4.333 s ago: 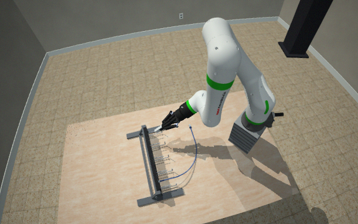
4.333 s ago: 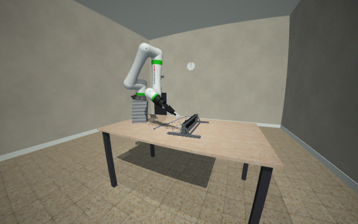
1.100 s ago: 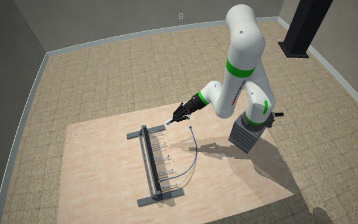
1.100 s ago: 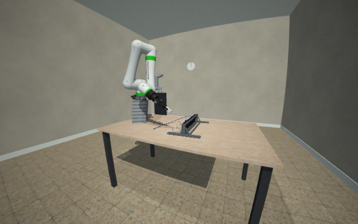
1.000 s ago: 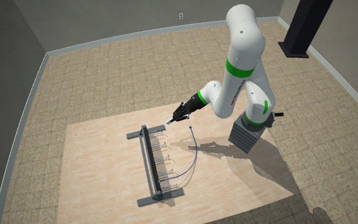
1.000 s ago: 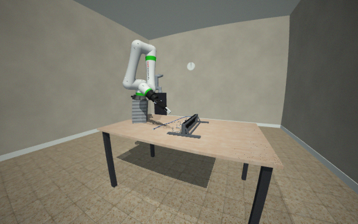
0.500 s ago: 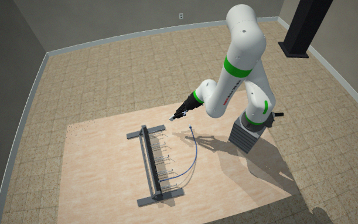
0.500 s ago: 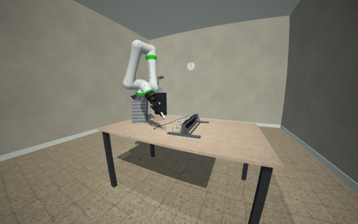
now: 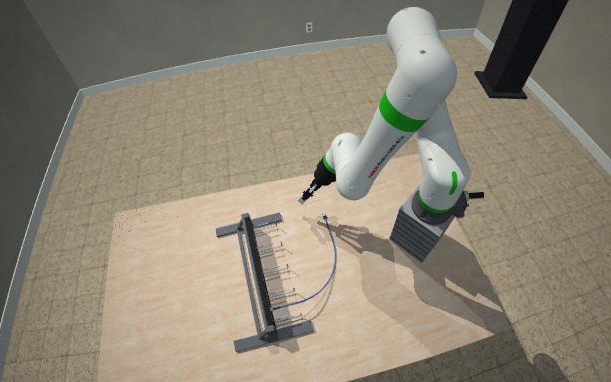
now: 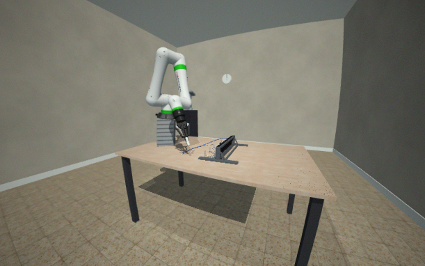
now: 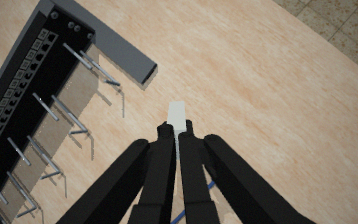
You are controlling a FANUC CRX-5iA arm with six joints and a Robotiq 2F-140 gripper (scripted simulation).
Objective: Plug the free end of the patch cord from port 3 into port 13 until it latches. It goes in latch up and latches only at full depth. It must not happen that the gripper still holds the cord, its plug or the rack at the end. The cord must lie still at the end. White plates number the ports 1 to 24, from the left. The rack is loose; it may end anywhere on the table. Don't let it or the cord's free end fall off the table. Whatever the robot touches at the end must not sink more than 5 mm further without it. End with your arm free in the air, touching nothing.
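The dark patch-panel rack (image 9: 258, 275) stands on the table, with its port row and white number plates at the left of the wrist view (image 11: 15, 107). The blue patch cord (image 9: 330, 272) runs from a port near the rack's near end in a wide arc. Its free end with the plug (image 9: 324, 216) lies on the table near the rack's far end. My gripper (image 9: 304, 199) is shut with nothing between the fingers, only its white tip (image 11: 176, 116) shows. It hovers above the table, a little left of the plug. A short piece of cord (image 11: 195, 205) shows under the fingers.
Thin metal cable-support rods (image 11: 67, 112) stick out from the rack's front toward the cord. The robot's grey base (image 9: 423, 227) stands at the table's right edge. The rack's far foot (image 11: 117, 45) lies near the gripper. The table edge (image 11: 300, 20) shows at the upper right of the wrist view.
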